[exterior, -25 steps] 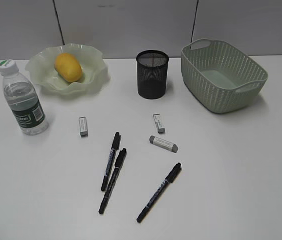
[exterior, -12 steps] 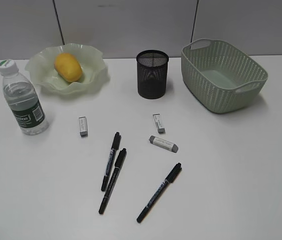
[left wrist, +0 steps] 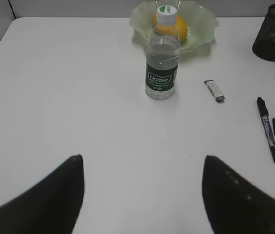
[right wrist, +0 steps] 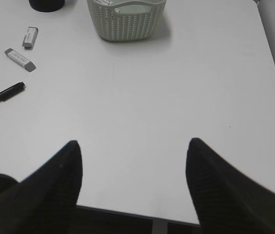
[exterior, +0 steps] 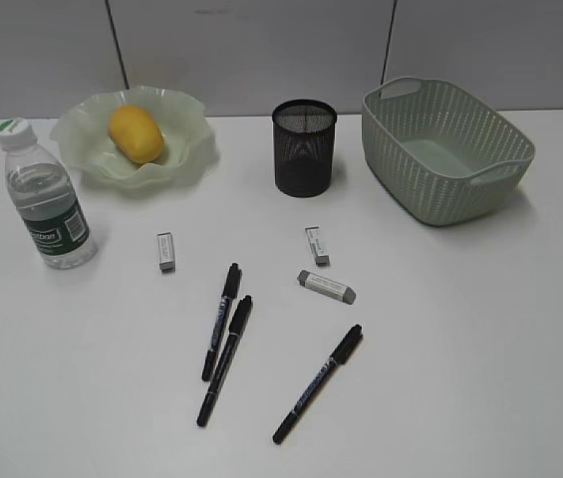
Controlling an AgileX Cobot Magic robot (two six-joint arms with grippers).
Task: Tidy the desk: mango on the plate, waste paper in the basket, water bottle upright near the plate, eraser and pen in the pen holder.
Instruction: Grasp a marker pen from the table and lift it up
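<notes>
Ahead of left gripper (left wrist: 142, 195): water bottle (left wrist: 162, 56), well apart.

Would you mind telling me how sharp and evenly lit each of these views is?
Exterior view: even, soft light, faint shadow beside the basket, everything sharp. Left wrist view: water bottle crisp, near dark fingers blurred. Right wrist view: desk flat and bright, fingers soft.

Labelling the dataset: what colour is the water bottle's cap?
White, with a green mark on top; the water bottle shows it best in the left wrist view.
</notes>
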